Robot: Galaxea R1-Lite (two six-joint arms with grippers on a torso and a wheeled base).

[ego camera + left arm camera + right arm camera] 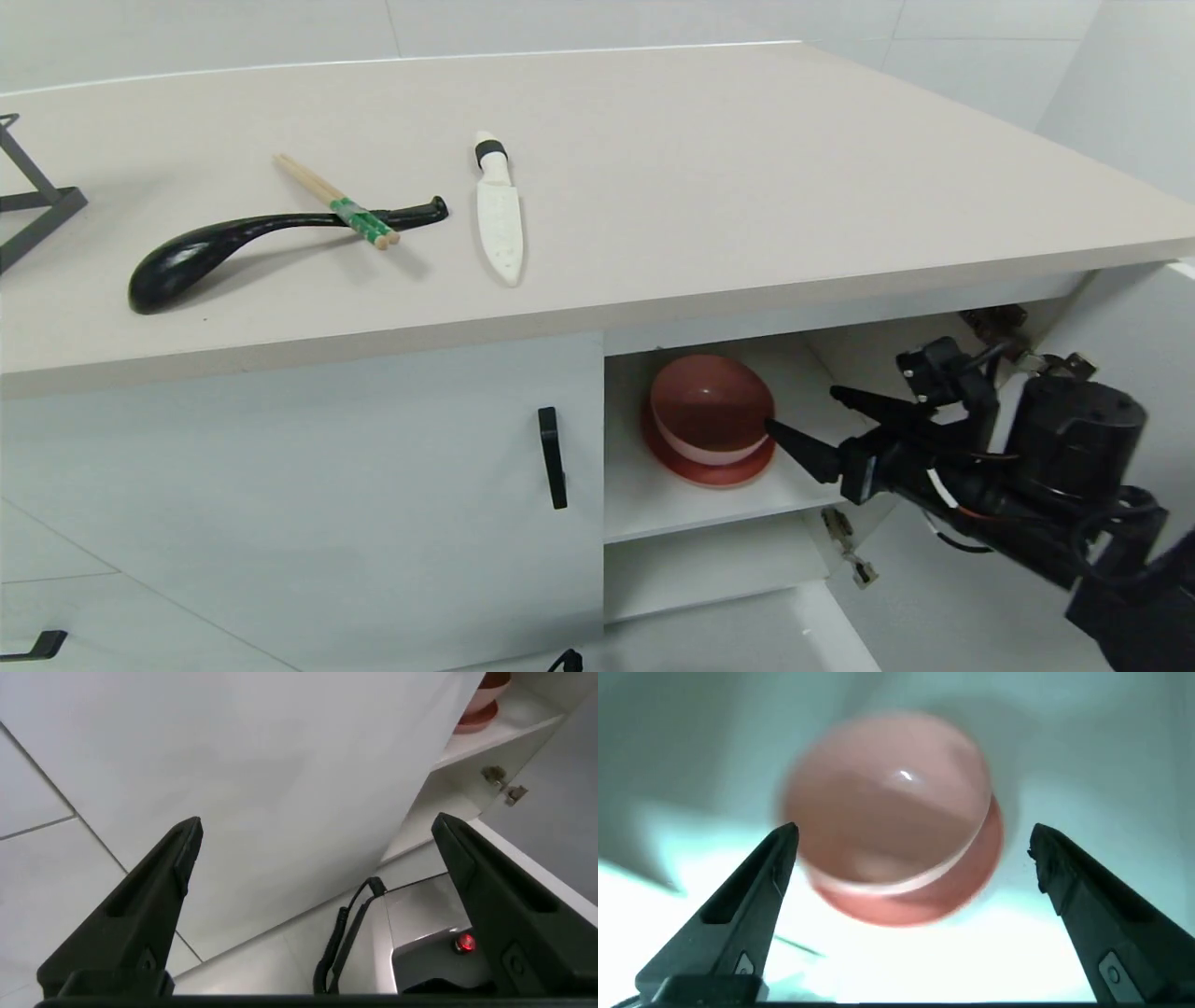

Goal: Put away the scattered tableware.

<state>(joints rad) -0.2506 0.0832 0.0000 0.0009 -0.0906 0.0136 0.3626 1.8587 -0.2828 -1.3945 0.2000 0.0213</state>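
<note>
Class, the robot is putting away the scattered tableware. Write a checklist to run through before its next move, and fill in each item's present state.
1. Round red bowl rests on the flat red plate on the white cabinet shelf: ok.
2. Right claw open and holding nothing: ok.
3. Right claw clear of the bowl's rim: cannot tell.
4. Left claw open and empty: ok.
5. Beige countertop cleared of tableware: not ok. The curved black ladle, wooden chopsticks and white knife lie there.
6. Chopsticks free for a separate pick: not ok. They lie across the ladle's handle.
</note>
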